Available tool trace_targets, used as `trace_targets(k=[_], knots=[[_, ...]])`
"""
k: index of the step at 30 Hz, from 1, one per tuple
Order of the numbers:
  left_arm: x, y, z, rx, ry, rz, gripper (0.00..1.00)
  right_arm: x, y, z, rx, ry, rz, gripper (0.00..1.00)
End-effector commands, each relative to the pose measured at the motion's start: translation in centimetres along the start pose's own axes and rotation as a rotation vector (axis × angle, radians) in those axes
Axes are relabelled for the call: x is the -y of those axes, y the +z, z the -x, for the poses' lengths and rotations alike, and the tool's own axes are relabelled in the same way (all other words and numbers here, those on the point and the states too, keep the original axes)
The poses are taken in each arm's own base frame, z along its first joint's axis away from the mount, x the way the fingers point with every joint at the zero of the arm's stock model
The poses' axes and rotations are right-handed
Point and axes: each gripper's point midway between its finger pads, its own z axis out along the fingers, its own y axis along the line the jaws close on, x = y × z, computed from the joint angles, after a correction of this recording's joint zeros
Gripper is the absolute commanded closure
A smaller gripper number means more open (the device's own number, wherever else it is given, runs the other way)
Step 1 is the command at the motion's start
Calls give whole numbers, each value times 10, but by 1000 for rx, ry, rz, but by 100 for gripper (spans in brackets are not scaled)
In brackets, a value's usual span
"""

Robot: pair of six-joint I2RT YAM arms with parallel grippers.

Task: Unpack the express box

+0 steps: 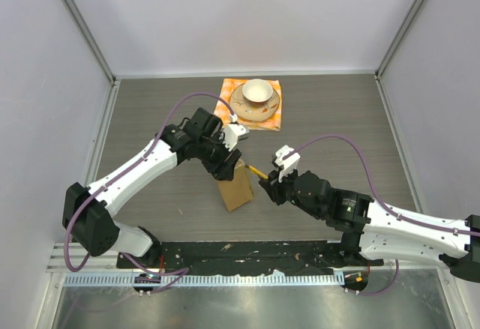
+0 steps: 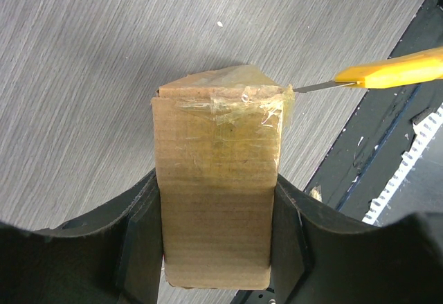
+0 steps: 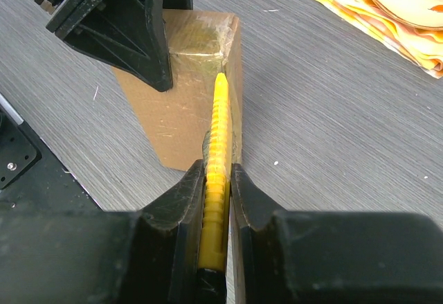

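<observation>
Brown cardboard, clear tape, a yellow handle: here we go. The express box (image 1: 236,188) stands on end, well apart from the orange checkered cloth (image 1: 227,110), on the side toward the arm bases. Our left gripper (image 2: 216,248) is about half spread, clamping the box by its two flanks. Our right gripper (image 3: 218,179) is nearly closed, pinching the yellow utility knife (image 3: 220,120), whose blade (image 2: 315,88) meets the box's taped top corner. The dangers, as we judge them: push too hard and the tall box could tip or twist in the left hold. The slim handle could swivel in that pinch. A skating blade could leave the tape (image 2: 235,110) or bite into the contents.
</observation>
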Motion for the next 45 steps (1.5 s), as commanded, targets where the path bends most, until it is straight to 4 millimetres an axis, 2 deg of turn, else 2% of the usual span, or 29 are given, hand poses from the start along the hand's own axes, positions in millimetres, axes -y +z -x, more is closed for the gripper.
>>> trace_targets(k=[1, 16, 25, 36, 45], knots=[[1, 4, -32, -109, -44, -4, 87, -1, 0, 18, 67, 6, -3, 99], [6, 5, -30, -109, -19, -28, 87, -6, 7, 12, 58, 10, 9, 99], [18, 1, -30, -114, 35, -62, 88, 0, 13, -3, 17, -24, -24, 99], [30, -3, -25, -107, 77, -98, 89, 19, 24, -38, -126, -135, -125, 99], [34, -4, -20, -99, 89, -104, 91, 19, 18, -39, -152, -112, -123, 99]])
